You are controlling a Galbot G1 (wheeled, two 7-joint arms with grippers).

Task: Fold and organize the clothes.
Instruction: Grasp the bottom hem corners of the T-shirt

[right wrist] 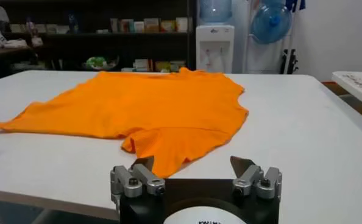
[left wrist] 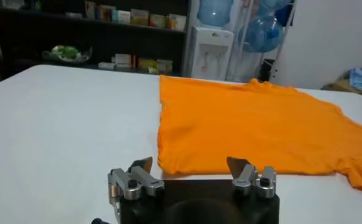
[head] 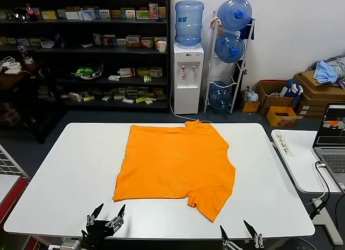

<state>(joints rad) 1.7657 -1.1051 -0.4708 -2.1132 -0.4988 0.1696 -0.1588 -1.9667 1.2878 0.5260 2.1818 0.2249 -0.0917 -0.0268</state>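
Shirt: orange T-shirt (head: pixel 175 166) flat mid-bench (head: pixel 64 174), lettering not visible. I expect it light, limp, prone to bunching; I'd pinch hem corners. Left tool (head: pixel 108 213) and right tool (head: pixel 237 230) at near edge, fingers apart, empty.

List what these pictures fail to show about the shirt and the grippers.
- T-shirt: its underside against the table, all views; no lettering shows.
- Its far sleeve: partly folded under or hidden, head view.
- Left gripper and right gripper: arms cut off by the head view's bottom edge.
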